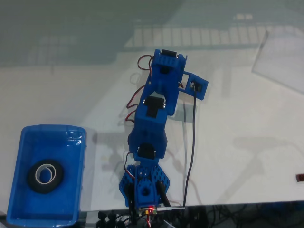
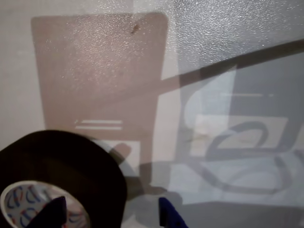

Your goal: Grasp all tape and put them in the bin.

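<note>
A black tape roll (image 2: 71, 166) with a pale printed core lies at the lower left of the wrist view. My gripper (image 2: 110, 214) stands open over it. One blue fingertip (image 2: 53, 213) shows over the core and the other fingertip (image 2: 168, 217) just right of the roll, so the jaws straddle its right wall. In the fixed view the blue arm (image 1: 154, 118) reaches up the table and hides this roll. The blue bin (image 1: 47, 129) sits at the lower left with another black tape roll (image 1: 34, 183) lying flat inside.
A clear plastic sheet (image 1: 280, 61) lies at the back right. A black cable (image 1: 192, 142) runs from the wrist camera down to the arm's base at the table's front edge. A small dark object (image 1: 300, 177) sits at the right edge.
</note>
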